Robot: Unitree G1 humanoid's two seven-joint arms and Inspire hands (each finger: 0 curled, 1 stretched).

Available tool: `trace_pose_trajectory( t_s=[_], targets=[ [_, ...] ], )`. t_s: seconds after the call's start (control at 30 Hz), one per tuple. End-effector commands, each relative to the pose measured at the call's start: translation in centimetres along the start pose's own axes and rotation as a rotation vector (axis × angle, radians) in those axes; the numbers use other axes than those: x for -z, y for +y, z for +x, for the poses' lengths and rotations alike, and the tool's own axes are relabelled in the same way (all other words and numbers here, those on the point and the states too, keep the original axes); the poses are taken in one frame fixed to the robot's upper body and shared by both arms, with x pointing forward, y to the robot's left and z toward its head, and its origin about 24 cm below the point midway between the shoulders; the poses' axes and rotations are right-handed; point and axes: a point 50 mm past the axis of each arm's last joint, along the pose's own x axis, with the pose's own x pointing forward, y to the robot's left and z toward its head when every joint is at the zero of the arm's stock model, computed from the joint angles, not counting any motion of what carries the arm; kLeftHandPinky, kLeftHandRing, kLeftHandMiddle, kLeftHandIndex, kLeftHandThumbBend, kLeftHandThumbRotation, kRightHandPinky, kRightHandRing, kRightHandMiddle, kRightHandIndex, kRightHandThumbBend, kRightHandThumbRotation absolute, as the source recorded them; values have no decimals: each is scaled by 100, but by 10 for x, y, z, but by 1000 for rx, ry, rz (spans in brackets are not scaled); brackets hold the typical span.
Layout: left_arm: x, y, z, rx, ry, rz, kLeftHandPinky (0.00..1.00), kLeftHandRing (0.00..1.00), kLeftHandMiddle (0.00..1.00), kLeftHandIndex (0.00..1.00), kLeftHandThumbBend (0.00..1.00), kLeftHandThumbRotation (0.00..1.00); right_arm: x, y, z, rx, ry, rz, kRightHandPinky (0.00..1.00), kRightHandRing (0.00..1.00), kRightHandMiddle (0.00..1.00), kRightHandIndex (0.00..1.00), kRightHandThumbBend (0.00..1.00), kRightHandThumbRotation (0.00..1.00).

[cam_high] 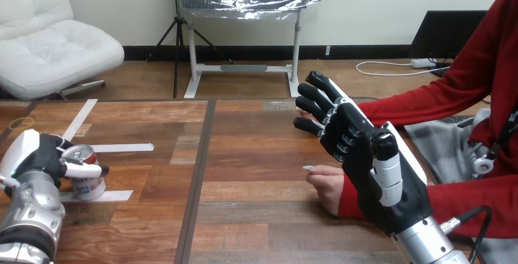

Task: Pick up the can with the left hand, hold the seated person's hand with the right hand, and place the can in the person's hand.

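**Q:** so in the head view, where was the can (86,177) and what was the left hand (35,154) doing?

**A:** can was way over at the near left corner of the table (256,154), upright, bottom end on one of the white tape strips (121,148) as far as I could tell. The left hand had its fingers and thumb curled round it, thumb across the front just under the rim. Couldn't say for sure if it was lifted or sitting on the wood.

**Q:** and the right hand (360,154)?

**A:** up over the right half of the table, fingers straight and a bit spread, pointing away from the robot, nothing in it. The person's hand (327,186) lay on the table just to its left, loosely curled, red sleeve (464,206) running off to the right. The wrist was hidden behind the robot's hand, so I couldn't tell if they were touching. Well apart from the can, anyway.
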Motion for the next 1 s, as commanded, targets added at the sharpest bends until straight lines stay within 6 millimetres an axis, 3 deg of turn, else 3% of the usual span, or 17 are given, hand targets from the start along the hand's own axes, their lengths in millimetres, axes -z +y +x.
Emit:
trace_pose_trajectory(
  t_s=[0.0,0.97],
  targets=[
    [-30,21,4,-74,-98,5,50,56,58,53,73,0,-11,-1,9,-11,-72,-18,89,95,94,96,93,100],
    [-30,22,4,-93,-111,22,47,52,55,52,77,0,-11,0,10,-5,-66,-13,89,94,94,96,92,100]
  ],
)
